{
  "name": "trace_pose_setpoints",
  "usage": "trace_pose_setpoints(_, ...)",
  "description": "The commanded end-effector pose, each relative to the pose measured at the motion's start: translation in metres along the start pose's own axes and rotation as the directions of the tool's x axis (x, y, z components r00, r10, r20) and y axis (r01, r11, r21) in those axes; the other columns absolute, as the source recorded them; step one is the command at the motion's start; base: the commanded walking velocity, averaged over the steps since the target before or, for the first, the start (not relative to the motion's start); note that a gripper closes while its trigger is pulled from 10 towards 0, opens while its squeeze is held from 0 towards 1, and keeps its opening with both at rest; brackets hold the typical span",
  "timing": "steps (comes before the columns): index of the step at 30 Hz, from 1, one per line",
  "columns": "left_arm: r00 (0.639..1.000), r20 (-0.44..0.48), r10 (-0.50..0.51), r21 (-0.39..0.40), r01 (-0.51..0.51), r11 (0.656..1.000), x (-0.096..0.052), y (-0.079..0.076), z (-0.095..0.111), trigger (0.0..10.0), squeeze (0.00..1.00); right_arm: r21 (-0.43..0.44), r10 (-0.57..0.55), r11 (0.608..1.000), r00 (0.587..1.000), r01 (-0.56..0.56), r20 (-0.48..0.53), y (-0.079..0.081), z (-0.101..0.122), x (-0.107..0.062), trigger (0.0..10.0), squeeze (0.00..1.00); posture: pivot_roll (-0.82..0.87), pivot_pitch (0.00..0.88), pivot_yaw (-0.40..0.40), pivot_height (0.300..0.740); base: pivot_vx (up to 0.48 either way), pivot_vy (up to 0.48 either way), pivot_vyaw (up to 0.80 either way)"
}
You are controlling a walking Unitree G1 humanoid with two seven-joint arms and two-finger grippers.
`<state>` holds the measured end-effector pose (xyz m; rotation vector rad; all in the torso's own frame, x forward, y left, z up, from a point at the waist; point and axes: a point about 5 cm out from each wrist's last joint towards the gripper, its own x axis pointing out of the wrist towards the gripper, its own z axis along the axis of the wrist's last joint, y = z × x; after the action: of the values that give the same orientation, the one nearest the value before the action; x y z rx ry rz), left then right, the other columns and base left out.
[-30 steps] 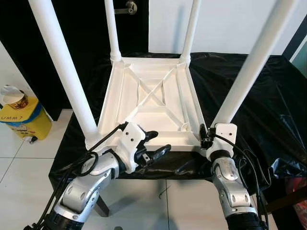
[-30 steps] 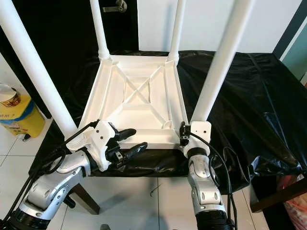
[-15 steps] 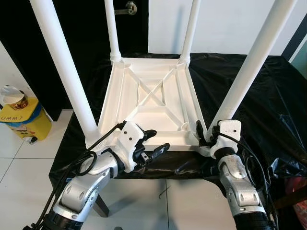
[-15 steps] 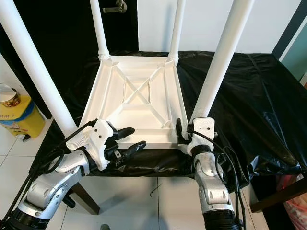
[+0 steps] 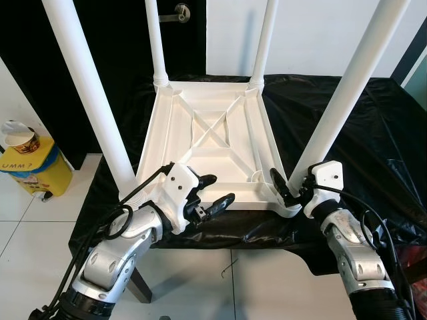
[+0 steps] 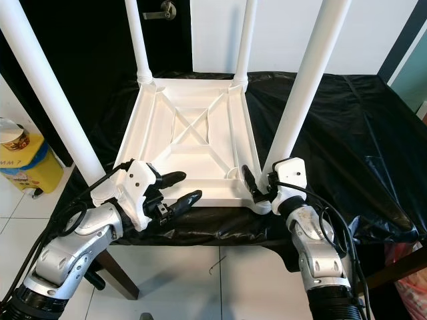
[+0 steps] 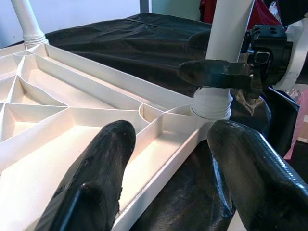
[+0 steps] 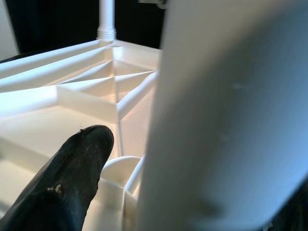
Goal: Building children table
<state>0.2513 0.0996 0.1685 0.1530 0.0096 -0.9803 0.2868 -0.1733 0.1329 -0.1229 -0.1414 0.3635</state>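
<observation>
A white children's table (image 5: 151, 133) lies upside down on a black-covered surface (image 5: 383, 133), its legs pointing up. My left gripper (image 5: 220, 189) is open at the table's near edge, one finger (image 7: 103, 163) over the ribbed underside, the other finger (image 7: 250, 163) outside the rim. My right gripper (image 5: 287, 189) is open at the base of the near right leg (image 5: 333, 100). The leg stands between its fingers, with a gap beside the one fingertip (image 8: 94, 142) that shows. The other finger is hidden behind the leg.
The near left leg (image 5: 87, 87) rises close beside my left arm. A yellow bin (image 5: 30, 170) stands on the tiled floor to the left. The black sheet hangs over the near edge (image 5: 253, 230). A dark door (image 5: 100, 27) is behind.
My right wrist has swung out to the right and turned around the near right leg's base. My left gripper has crept slightly forward along the table's near rim.
</observation>
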Motion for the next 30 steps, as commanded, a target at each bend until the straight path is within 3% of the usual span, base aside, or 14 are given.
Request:
trace_pose_setpoints(1, 0.999, -0.019, -0.032, -0.007, 0.031, 0.999, 0.0, 0.0, -0.002, 10.0, 0.0, -0.001, 0.086, 0.996, 0.996, -0.086, -0.017, 0.004, -0.004, 0.0, 10.0, 0.0, 0.05, 0.0, -0.029, 0.74, 0.0, 0.0, 0.0)
trace_pose_setpoints(7, 0.999, -0.018, -0.032, -0.005, 0.032, 0.999, 0.0, 0.001, -0.001, 10.0, 0.0, -0.011, 0.148, 0.989, 0.988, -0.149, -0.038, 0.002, -0.009, -0.001, 10.0, 0.0, 0.06, 0.0, -0.028, 0.74, 0.0, 0.0, 0.0)
trace_pose_setpoints(30, 0.999, -0.016, -0.036, -0.005, 0.036, 0.999, 0.002, 0.002, 0.0, 10.0, 0.0, 0.001, 0.171, 0.985, 0.985, -0.171, -0.039, 0.001, -0.015, -0.002, 10.0, 0.0, 0.06, 0.0, -0.026, 0.74, 0.0, 0.0, 0.0)
